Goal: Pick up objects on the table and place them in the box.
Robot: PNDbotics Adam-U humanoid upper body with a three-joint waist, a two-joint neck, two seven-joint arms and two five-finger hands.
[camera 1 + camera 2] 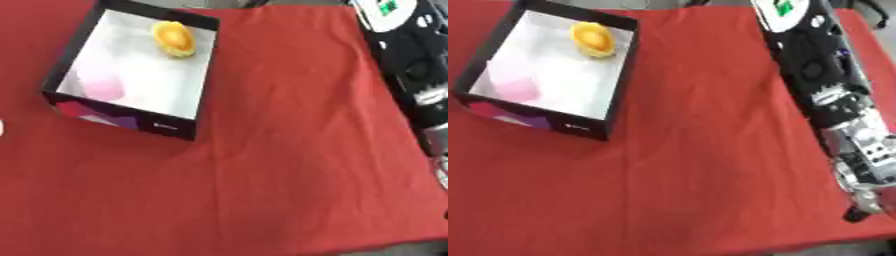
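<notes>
right hand point(866, 165) at cloth point(710, 150) edge, fingers unclear; yellow object point(593, 39) in box point(619, 70).

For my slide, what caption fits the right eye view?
Yellow thing in box; right hand over red cloth.

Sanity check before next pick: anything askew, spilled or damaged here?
Nothing spilled or damaged stands out. The box sits at an angle on the red cloth, with a yellow object and a pink one inside it. The cloth is lightly creased. The right hand is raised over the cloth's right edge.
</notes>
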